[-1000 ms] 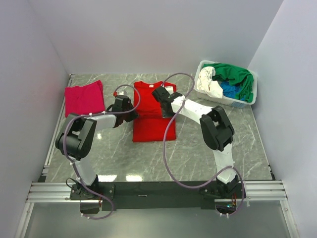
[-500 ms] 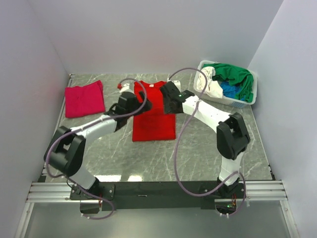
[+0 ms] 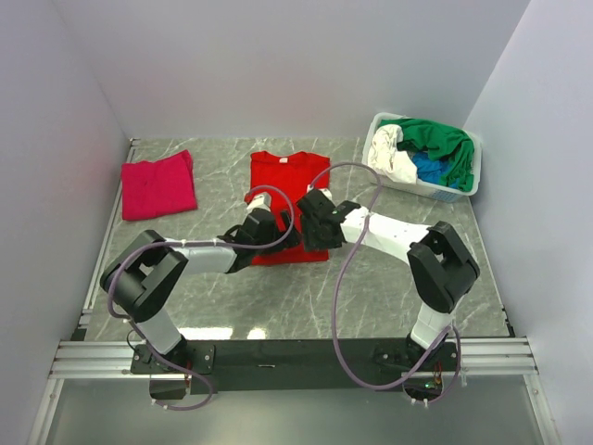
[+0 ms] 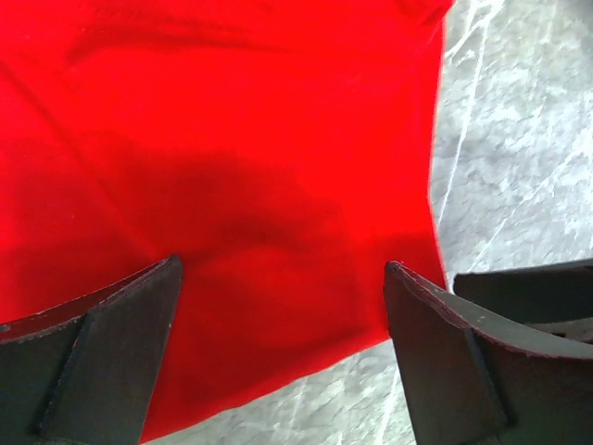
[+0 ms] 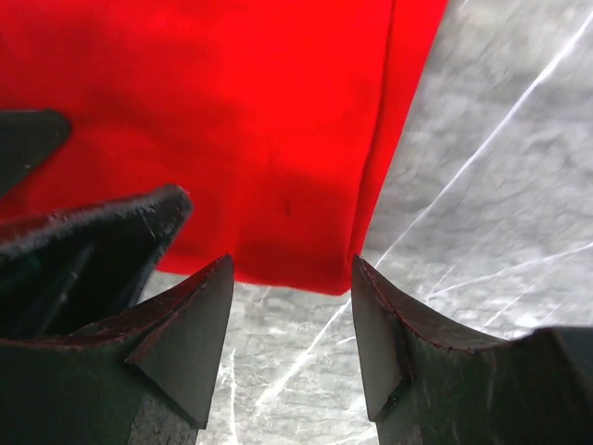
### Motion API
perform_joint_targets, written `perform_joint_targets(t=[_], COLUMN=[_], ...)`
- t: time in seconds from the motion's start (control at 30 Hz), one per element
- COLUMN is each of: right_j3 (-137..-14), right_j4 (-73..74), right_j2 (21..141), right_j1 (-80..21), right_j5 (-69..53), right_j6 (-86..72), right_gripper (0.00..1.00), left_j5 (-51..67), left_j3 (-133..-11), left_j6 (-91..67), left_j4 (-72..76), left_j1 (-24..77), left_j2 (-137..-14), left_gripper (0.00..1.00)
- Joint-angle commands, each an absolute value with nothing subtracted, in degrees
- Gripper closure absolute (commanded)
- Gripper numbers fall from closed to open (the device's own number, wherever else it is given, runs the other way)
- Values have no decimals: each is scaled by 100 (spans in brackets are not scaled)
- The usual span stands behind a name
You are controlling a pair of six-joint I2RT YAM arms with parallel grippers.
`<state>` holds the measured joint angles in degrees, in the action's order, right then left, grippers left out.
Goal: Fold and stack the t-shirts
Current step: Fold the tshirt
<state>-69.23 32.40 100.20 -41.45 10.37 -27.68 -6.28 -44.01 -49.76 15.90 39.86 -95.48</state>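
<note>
Moved: both arms have come back from the middle of the red shirt (image 3: 289,190) to its near hem, and the jaws that were shut now stand apart.
Left gripper (image 4: 283,315): spread wide with nothing in it, over the middle part of the hem.
Right gripper (image 5: 289,306): open a bit less, also empty, straddling a near corner.
Key relation: from both grippers the shirt runs away toward 12 o'clock, its long axis 12 to 6. Only the right gripper is at a corner.
Contact: I can't tell from the wrist views whether the tips touch the cloth.
Next, I judge: pinch the hem and carry it toward 12.
Cloth: soft, matte and limp, laid as a flat long rectangle with a doubled edge along one side.
Table (image 3: 406,302): hard, glossy grey marble pattern.
Pink shirt (image 3: 157,187): folded square at 10 o'clock, well apart.
Basket (image 3: 468,185): white plastic at 2 o'clock, heaped with green, white and blue shirts.
</note>
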Motion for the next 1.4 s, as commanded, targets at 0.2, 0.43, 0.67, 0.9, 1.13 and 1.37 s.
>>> perform_joint_targets(t=[0.2,0.43,0.67,0.9,1.13,1.37], right_j3=[-6478,-6407,-6363,-6126,-6003,-5792], right_j4=[3103,3076,3015,3041,2927,2769], right_j2=[10107,10406,10679,10363,10064,9546], right_j1=[-4359,-4368,-4359,-4359,-4377,-4386], right_j5=[1494,1679,1714,1758,1521,1318], right_j6=[-3260,-3375,-3419,-3463,-3445,-3454], right_gripper=[40,40,40,39,39,39], left_j5=[-554,-527,-580,-1044,-1800,-1785], left_j3=[-4113,-4035,-3911,-3911,-3772,-3226], left_j6=[-5186,-5168,-5124,-4923,-4843,-5062], left_j4=[2215,2197,2189,1566,414,202], left_j1=[4043,4052,4052,4043,4052,3683], left_j2=[-9677,-9598,-9431,-8659,-7613,-7673], left_gripper=[4,3,3,2,1,22])
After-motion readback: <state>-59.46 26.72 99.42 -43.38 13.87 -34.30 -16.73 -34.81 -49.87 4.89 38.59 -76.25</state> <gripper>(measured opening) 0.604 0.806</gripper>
